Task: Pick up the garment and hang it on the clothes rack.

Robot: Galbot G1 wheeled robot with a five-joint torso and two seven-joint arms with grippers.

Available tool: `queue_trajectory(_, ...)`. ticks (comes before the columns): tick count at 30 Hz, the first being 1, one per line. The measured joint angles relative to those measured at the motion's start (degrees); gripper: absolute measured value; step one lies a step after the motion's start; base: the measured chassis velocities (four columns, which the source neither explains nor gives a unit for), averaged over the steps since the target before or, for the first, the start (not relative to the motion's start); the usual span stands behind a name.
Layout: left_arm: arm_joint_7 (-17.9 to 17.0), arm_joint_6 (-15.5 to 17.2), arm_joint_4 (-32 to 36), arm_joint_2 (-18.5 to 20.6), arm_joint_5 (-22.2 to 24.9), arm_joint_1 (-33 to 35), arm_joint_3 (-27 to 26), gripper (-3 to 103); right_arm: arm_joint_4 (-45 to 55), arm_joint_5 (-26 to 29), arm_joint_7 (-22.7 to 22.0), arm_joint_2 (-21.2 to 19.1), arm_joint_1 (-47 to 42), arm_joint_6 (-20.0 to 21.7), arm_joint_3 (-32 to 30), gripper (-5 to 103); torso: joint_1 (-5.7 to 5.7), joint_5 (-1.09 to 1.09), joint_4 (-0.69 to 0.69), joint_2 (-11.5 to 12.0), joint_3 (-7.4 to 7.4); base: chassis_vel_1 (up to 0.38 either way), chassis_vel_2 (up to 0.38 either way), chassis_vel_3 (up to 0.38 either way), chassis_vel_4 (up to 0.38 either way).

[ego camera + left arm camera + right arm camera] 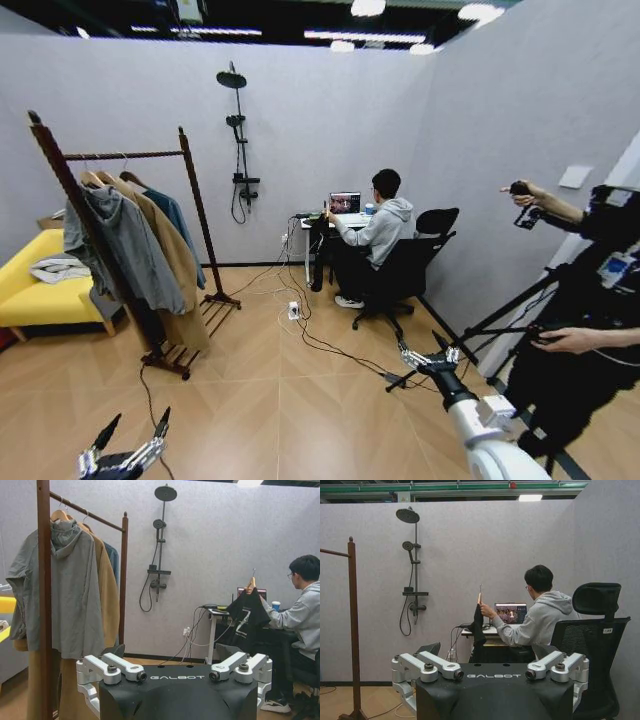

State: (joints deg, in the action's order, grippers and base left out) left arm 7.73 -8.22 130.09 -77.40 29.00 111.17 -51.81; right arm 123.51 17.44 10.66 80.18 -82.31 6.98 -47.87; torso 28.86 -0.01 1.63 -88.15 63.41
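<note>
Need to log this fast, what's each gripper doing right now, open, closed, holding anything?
Left gripper: open, holding nothing, raised to about desk height.
Right gripper: open, holding nothing, raised toward the desk.

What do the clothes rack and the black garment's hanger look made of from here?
The clothes rack looks like wood with a dark reddish-brown stain: turned posts with knob finials and a slight sheen. The garment, held up by a person at the desk, hangs limp like soft black fabric; its hanger seems pale wood with a thin metal hook.

"GALBOT" on both gripper housings (177, 677)
</note>
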Motion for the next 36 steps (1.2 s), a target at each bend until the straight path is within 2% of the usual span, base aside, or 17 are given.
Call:
queue_trajectory(9, 0.03, 0.00, 0.00, 0.00, 0.00, 0.00, 0.00, 100, -0.13, -0.07, 0.47, 0.12, -0.26, -1.28, 0.08, 100, 0.04, 0.02, 0.00, 0.02, 0.01, -0.192, 0.202, 0.191, -0.197)
queue_trajectory(12, 0.00, 0.00, 0.00, 0.00, 0.00, 0.00, 0.00, 100, 0.13, -0.04, 0.61, 0.02, -0.56, -1.50, -0.16, 100, 0.04, -0.04, 0.00, 0.03, 0.01, -0.242, 0.269, 0.232, -0.239)
queue_trajectory(13, 0.00, 0.00, 0.01, 0.00, 0.00, 0.00, 0.00, 100, 0.14, 0.02, 0.66, -0.06, -0.68, -1.70, -0.25, 100, 0.04, 0.04, 0.00, 0.03, 0.02, -0.270, 0.290, 0.237, -0.268)
queue_trajectory(14, 0.00, 0.00, 0.00, 0.00, 0.00, 0.00, 0.00, 100, 0.03, 0.02, 0.81, -0.19, -0.83, -2.03, -0.46, 100, 0.04, 0.01, 0.00, 0.02, 0.01, -0.325, 0.303, 0.285, -0.292)
queue_trajectory(15, -0.01, 0.00, 0.00, 0.00, 0.00, 0.00, 0.00, 100, -0.04, 0.01, 0.95, -0.26, -0.96, -2.22, -0.59, 100, 0.03, -0.03, 0.00, 0.02, 0.01, -0.325, 0.311, 0.305, -0.292)
queue_trajectory(19, -0.01, 0.00, 0.00, 0.00, 0.00, 0.00, 0.00, 100, -0.22, 0.00, 1.39, -0.39, -1.33, -2.57, -0.80, 100, 0.04, 0.03, 0.01, 0.03, 0.02, -0.324, 0.329, 0.321, -0.322)
queue_trajectory(30, 0.00, 0.00, 0.00, 0.00, 0.00, 0.00, 0.00, 100, -0.87, -0.14, 1.79, -0.25, -1.22, -2.77, -0.73, 100, 0.07, -0.03, 0.00, 0.05, 0.03, -0.362, 0.362, 0.361, -0.362)
queue_trajectory(31, 0.02, 0.00, 0.00, 0.00, 0.00, 0.00, 0.00, 100, -0.97, -0.16, 1.79, -0.27, -1.15, -2.77, -0.72, 100, 0.06, 0.04, 0.00, 0.04, 0.03, -0.371, 0.351, 0.343, -0.370)
queue_trajectory(33, 0.01, 0.00, 0.00, 0.00, 0.00, 0.00, 0.00, 100, -1.03, -0.19, 1.79, -0.28, -1.16, -2.77, -0.72, 100, 0.01, 0.03, 0.00, 0.00, -0.01, -0.371, 0.346, 0.379, -0.370)
queue_trajectory(34, 0.00, 0.00, 0.00, 0.00, 0.00, 0.00, 0.00, 100, -1.06, -0.19, 1.79, -0.29, -1.14, -2.77, -0.72, 100, 0.04, -0.05, 0.01, 0.02, 0.01, -0.359, 0.346, 0.346, -0.343)
queue_trajectory(36, 0.02, 0.00, 0.00, 0.00, 0.00, 0.00, 0.00, 100, -1.16, -0.24, 1.79, -0.32, -1.17, -2.77, -0.71, 100, 0.05, 0.08, -0.01, 0.03, 0.02, -0.351, 0.349, 0.350, -0.344)
